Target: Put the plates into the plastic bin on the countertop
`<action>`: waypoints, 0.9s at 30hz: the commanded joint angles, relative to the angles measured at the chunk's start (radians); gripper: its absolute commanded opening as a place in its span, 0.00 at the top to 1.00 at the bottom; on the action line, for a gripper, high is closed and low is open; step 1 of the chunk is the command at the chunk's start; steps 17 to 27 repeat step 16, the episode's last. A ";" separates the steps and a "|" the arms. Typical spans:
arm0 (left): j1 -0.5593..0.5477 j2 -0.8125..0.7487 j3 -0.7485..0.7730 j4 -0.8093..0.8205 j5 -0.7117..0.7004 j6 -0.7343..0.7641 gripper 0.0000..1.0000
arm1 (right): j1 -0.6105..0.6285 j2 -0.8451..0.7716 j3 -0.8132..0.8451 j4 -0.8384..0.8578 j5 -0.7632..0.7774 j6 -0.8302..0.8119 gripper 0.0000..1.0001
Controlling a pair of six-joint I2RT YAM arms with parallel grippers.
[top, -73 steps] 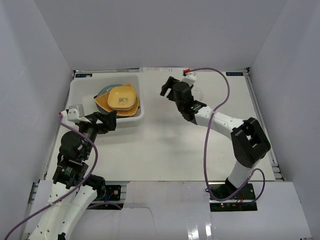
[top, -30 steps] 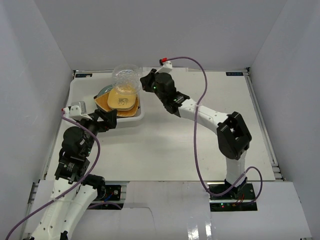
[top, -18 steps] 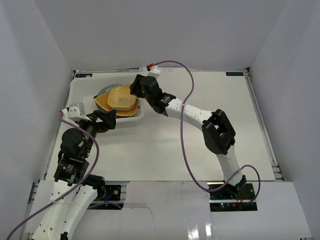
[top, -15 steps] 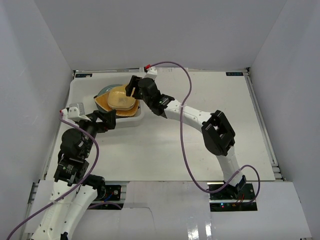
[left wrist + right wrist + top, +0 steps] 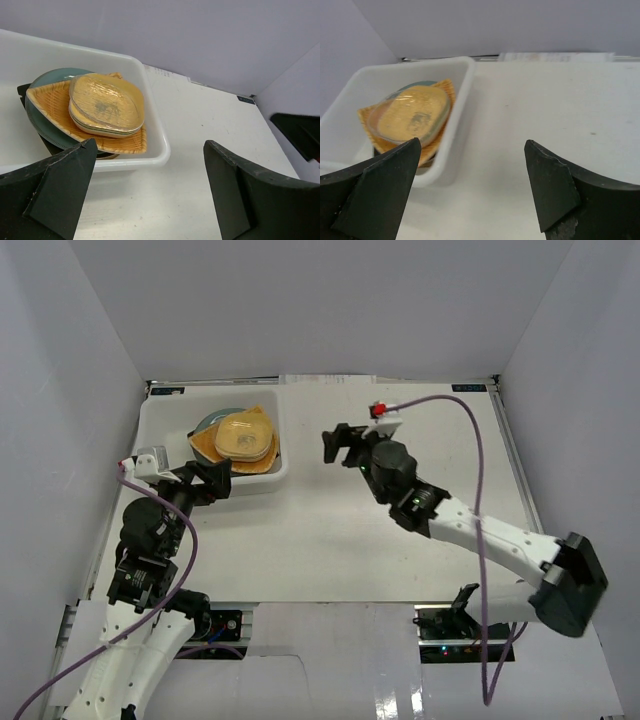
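Observation:
The plastic bin [image 5: 160,425] stands at the back left of the countertop [image 5: 400,540]. A stack of plates [image 5: 236,439] lies in its right half: a clear small square dish on top of yellow and green ones, on a tan fan-shaped plate, over a blue-grey round plate. The stack also shows in the left wrist view [image 5: 106,106] and the right wrist view [image 5: 415,114]. My right gripper [image 5: 335,444] is open and empty, right of the bin, apart from it. My left gripper [image 5: 212,483] is open and empty at the bin's front wall.
White walls [image 5: 80,360] enclose the countertop on three sides. The bin's rolled rim [image 5: 159,131] lies just ahead of my left fingers. The right arm's purple cable [image 5: 478,470] loops over the right half of the table.
My right gripper carried the clear dish over the bin, set it on the stack, let go and pulled back to the right. The left arm has stayed still.

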 commanded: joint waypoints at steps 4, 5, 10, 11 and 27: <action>-0.005 0.021 0.015 0.019 0.061 -0.012 0.02 | -0.022 -0.421 -0.312 -0.107 0.235 -0.220 0.10; -0.006 0.024 0.018 0.016 0.078 -0.015 0.02 | -0.024 -0.476 -0.359 -0.142 0.250 -0.217 0.10; -0.006 0.018 0.029 0.005 0.110 -0.041 0.02 | -0.028 -0.786 -0.498 -0.214 0.267 -0.209 0.10; -0.006 0.012 0.011 0.004 0.110 -0.058 0.02 | -0.028 -0.832 -0.518 -0.214 0.252 -0.196 0.10; -0.005 0.012 -0.034 0.001 0.197 -0.092 0.02 | -0.028 -0.843 -0.500 -0.248 0.165 -0.162 0.10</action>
